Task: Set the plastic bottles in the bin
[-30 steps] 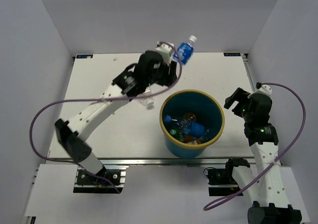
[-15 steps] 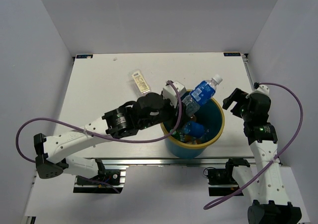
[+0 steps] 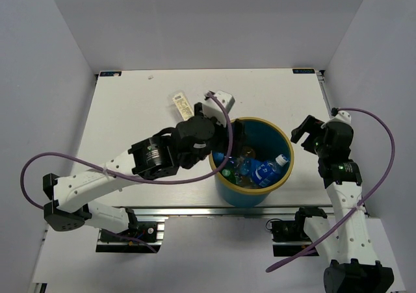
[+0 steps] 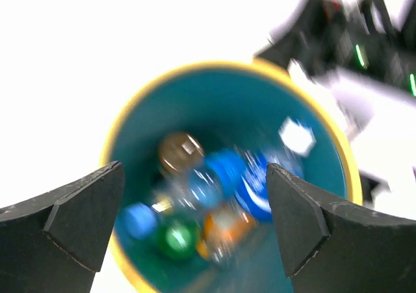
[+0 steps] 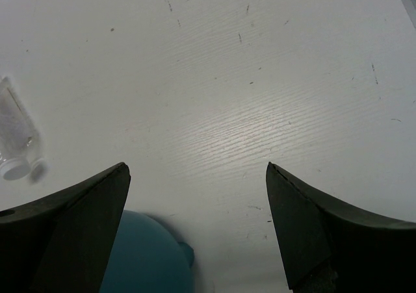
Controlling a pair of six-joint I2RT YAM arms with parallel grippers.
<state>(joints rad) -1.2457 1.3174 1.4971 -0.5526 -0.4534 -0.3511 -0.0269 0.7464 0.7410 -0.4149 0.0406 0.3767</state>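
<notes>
The teal bin [image 3: 286, 173] with a yellow rim stands at the table's near middle and holds several plastic bottles. Among them lies the blue-labelled bottle [image 3: 266, 171], its white cap toward the right wall. My left gripper [image 3: 233, 142] hangs open over the bin's left rim with nothing in it. The blurred left wrist view looks down into the bin [image 4: 221, 65], with the left gripper [image 4: 195, 176] above a blue-labelled bottle [image 4: 260, 190], a green one [image 4: 175, 238] and an orange one [image 4: 225, 225]. A cream-labelled square bottle [image 3: 182, 106] lies on the table behind the left arm. My right gripper [image 3: 304, 132] is open, right of the bin.
The right gripper [image 5: 195, 176] looks over bare white table, with the bin's outer wall [image 5: 146, 262] at the bottom left and a clear bottle [image 5: 13, 137] lying at the far left. Grey walls enclose the table on three sides.
The left arm swung from the table's back to over the bin, opened, and the blue-labelled bottle dropped in. The right arm has not moved.
</notes>
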